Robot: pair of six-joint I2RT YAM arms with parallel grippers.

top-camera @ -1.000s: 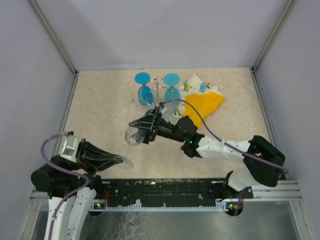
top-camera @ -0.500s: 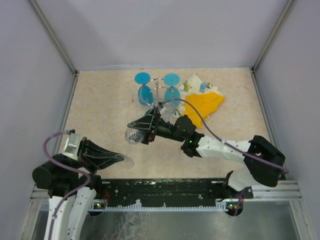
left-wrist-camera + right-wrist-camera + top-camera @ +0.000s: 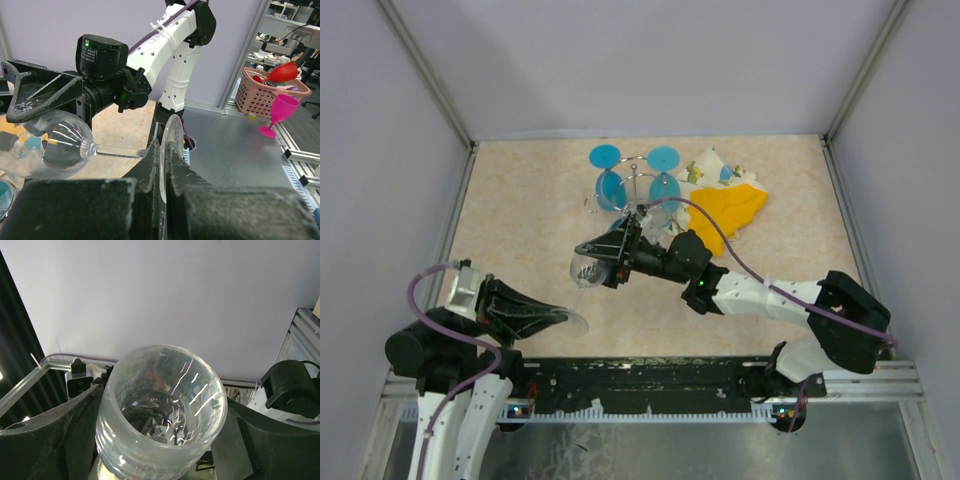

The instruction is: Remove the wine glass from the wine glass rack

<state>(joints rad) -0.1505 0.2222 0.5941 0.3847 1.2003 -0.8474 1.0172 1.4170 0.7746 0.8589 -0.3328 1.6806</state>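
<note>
A clear wine glass (image 3: 584, 271) lies on its side in the air between my two grippers, in front of the chrome wine glass rack (image 3: 636, 188). My left gripper (image 3: 556, 318) is shut on the glass's flat foot (image 3: 173, 134), which stands edge-on between the fingers (image 3: 153, 156). My right gripper (image 3: 604, 262) is shut round the bowl (image 3: 161, 440), with a finger on each side of it. The stem (image 3: 117, 151) runs level from foot to bowl (image 3: 62, 146). Blue wine glasses (image 3: 610, 186) hang on the rack.
A yellow cloth (image 3: 727, 208) and a white patterned cloth (image 3: 712, 164) lie right of the rack. Grey walls close in the table on three sides. Off the table, the left wrist view shows a pink glass (image 3: 280, 113) and a basket (image 3: 265, 90).
The right gripper and the glass bowl have hardly moved since a second ago. The left arm shifted a little. Nothing moved in the last half second.
</note>
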